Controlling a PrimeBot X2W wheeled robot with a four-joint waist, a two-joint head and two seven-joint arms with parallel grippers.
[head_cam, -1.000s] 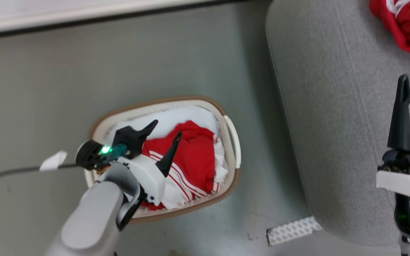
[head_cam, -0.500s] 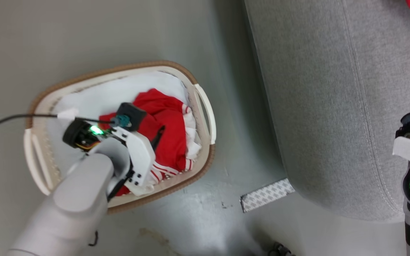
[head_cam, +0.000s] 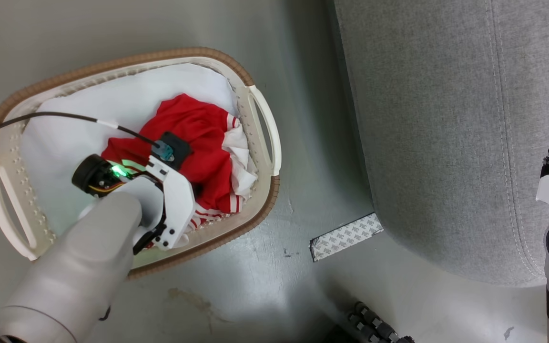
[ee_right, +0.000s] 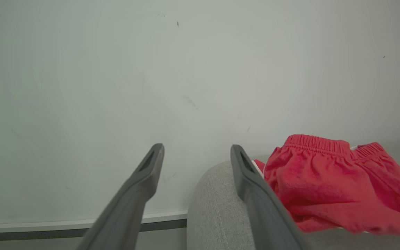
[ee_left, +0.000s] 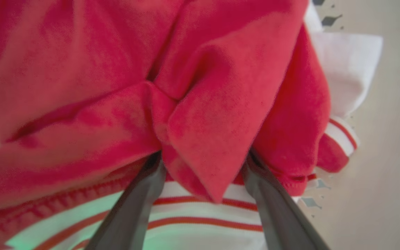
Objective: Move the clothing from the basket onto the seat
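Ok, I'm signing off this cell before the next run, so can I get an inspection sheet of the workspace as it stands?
Surface: grey-green smooth floor, scuffed and stained in places.
Job's things: oval cream plastic laundry basket with brown rim on the floor, holding a red garment with white stripes; large light grey fabric sofa beside it, another red garment lying on it.
Clutter: white patterned tape strip by the sofa; dark ribbed object at the head view's bottom edge, unidentifiable.
Grippers: left pincer open, fingers straddling a fold of the basket's garment; right pincer open, empty, near the sofa.
Cables: thin black cable with white tag crossing the basket to the left arm.
Surroundings: pale wall.
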